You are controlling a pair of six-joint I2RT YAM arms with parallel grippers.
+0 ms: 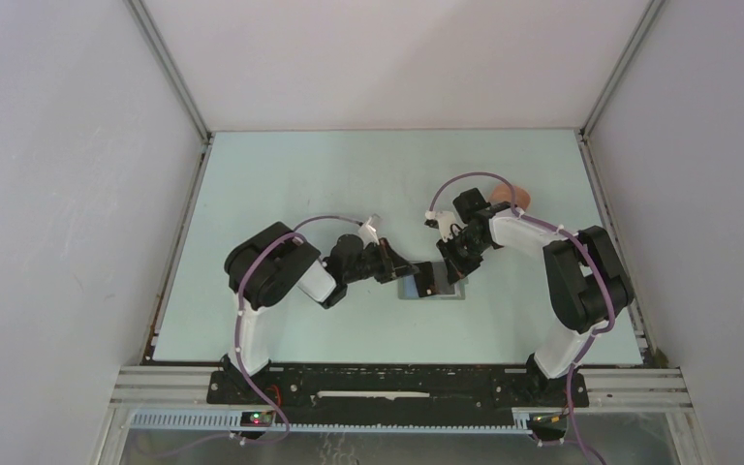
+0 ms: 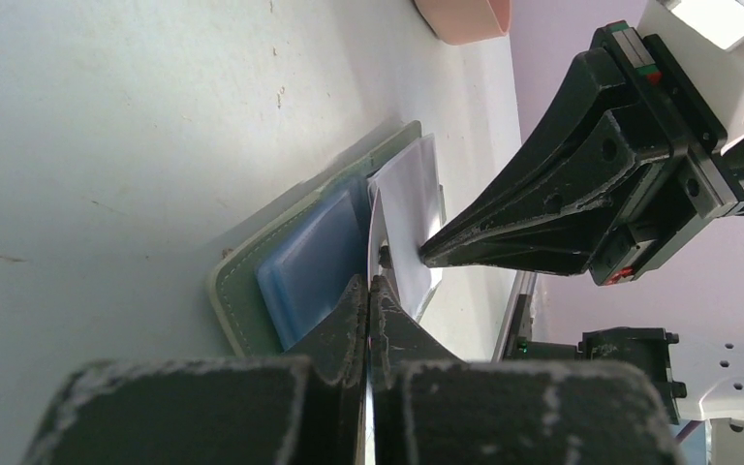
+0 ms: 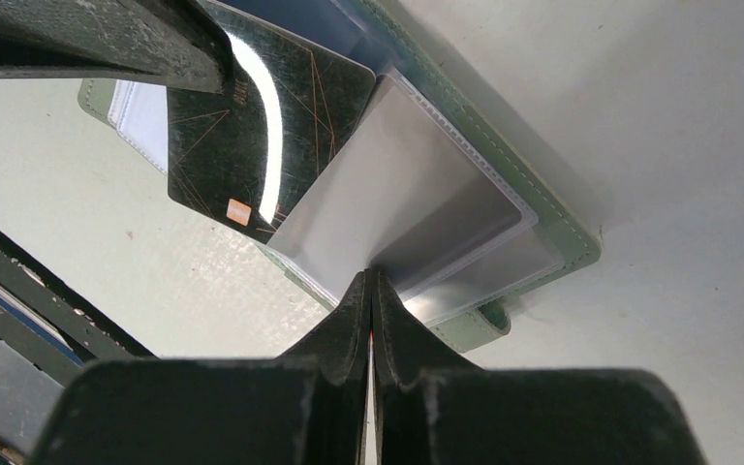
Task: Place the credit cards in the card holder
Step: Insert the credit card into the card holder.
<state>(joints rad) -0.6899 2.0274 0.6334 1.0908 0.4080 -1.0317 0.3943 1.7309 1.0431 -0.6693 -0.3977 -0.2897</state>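
The pale green table (image 1: 300, 184) carries a grey-green card holder (image 3: 567, 242), lying open and flat near its middle. A salmon-pink tray (image 1: 513, 196) rests farther back on the right, well apart.

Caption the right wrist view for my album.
Right gripper pinches the card holder's clear sleeve; left gripper holds a black card beside it.
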